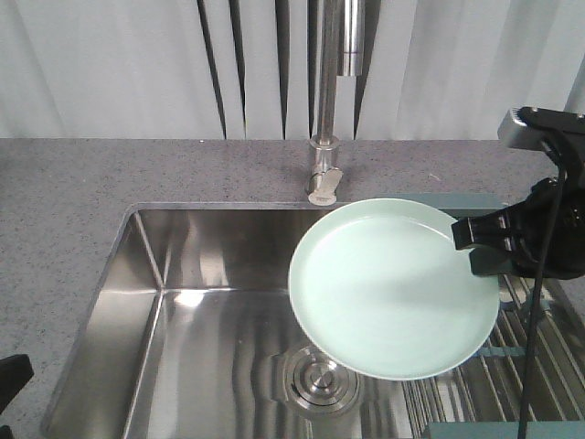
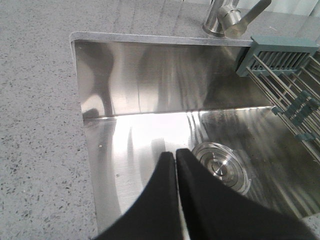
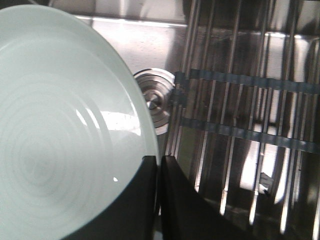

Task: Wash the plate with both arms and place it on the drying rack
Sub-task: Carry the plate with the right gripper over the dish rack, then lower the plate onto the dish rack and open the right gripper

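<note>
The pale mint-green plate [image 1: 393,288] hangs tilted above the right part of the sink, below and to the right of the tap. My right gripper [image 1: 475,245] is shut on its right rim. In the right wrist view the plate [image 3: 60,130] fills the left side, and the rim runs between the fingertips of the right gripper [image 3: 159,158]. The drying rack [image 1: 516,366] lies across the sink's right end, under the plate's right edge. My left gripper [image 2: 175,153] is shut with nothing in it, by the sink's left rim.
The steel sink basin [image 1: 183,311] is set into a grey speckled counter [image 1: 64,201]. The tap [image 1: 326,110] rises behind it, in front of white curtains. The rack's grey-teal end bar [image 2: 282,52] sits by the tap base. A dark part of the left arm [image 1: 11,377] shows at the lower left.
</note>
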### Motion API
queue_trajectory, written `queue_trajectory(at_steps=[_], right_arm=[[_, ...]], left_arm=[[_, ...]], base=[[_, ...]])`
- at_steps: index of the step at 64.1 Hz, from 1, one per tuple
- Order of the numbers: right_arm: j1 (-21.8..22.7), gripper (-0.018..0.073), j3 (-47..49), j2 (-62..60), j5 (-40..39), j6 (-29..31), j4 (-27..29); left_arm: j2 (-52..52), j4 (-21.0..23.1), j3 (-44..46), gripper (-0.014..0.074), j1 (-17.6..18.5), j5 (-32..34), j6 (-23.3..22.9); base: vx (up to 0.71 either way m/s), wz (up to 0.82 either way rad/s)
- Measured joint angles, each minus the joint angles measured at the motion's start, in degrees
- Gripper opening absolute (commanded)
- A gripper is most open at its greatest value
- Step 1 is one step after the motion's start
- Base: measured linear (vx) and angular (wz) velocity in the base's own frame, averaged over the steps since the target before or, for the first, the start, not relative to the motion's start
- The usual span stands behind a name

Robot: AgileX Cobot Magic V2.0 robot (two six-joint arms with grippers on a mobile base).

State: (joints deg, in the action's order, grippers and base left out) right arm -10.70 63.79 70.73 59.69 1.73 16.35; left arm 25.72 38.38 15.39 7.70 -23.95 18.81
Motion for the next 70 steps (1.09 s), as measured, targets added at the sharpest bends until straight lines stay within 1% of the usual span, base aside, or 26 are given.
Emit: queue_trajectory(at_steps=[7,13,17,22,30,34,38,44,49,58,64,70], right_arm=[[-5.3,0.0006,0.0,-0.2,-1.4,-0.1,2.1],[-10.2,0.0006,0.0,1.6,-5.3,-1.1,3.0],[-12.9,0.0006,0.0,3.9,-9.8,-1.7,3.5],[-14.9,0.0006,0.0,7.9,-15.6,-2.5,3.7],[-15.3,0.0006,0.0,13.5,-24.6,-3.2,3.6],[-14.4,0.0006,0.0,15.4,-28.6,-3.3,2.9],[-13.1,0.0006,0.0,16.2,-30.7,-3.5,2.1],[-9.4,0.0006,0.0,15.8,-32.1,-3.6,1.1],[-5.9,0.0006,0.0,14.4,-30.8,-3.6,-0.7],[1.1,0.0006,0.0,10.2,-26.3,-3.8,-8.5],[5.8,0.0006,0.0,7.3,-23.7,-5.0,-13.7],[10.2,0.0006,0.0,5.7,-21.5,-5.6,-17.0]], left_arm=[[0.0,0.0,0.0,-0.0006,0.0,0.0,0.0],[0.0,0.0,0.0,-0.0006,0.0,0.0,0.0],[0.0,0.0,0.0,-0.0006,0.0,0.0,0.0],[0.0,0.0,0.0,-0.0006,0.0,0.0,0.0],[0.0,0.0,0.0,-0.0006,0.0,0.0,0.0],[0.0,0.0,0.0,-0.0006,0.0,0.0,0.0],[0.0,0.0,0.0,-0.0006,0.0,0.0,0.0],[0.0,0.0,0.0,-0.0006,0.0,0.0,0.0],[0.0,0.0,0.0,-0.0006,0.0,0.0,0.0],[0.0,0.0,0.0,-0.0006,0.0,0.0,0.0],[0.0,0.0,0.0,-0.0006,0.0,0.0,0.0],[0.0,0.0,0.0,-0.0006,0.0,0.0,0.0]], base=[[0.0,0.0],[0.0,0.0],[0.0,0.0],[0.0,0.0],[0.0,0.0],[0.0,0.0],[0.0,0.0],[0.0,0.0],[0.0,0.0],[0.0,0.0],[0.0,0.0],[0.0,0.0]])
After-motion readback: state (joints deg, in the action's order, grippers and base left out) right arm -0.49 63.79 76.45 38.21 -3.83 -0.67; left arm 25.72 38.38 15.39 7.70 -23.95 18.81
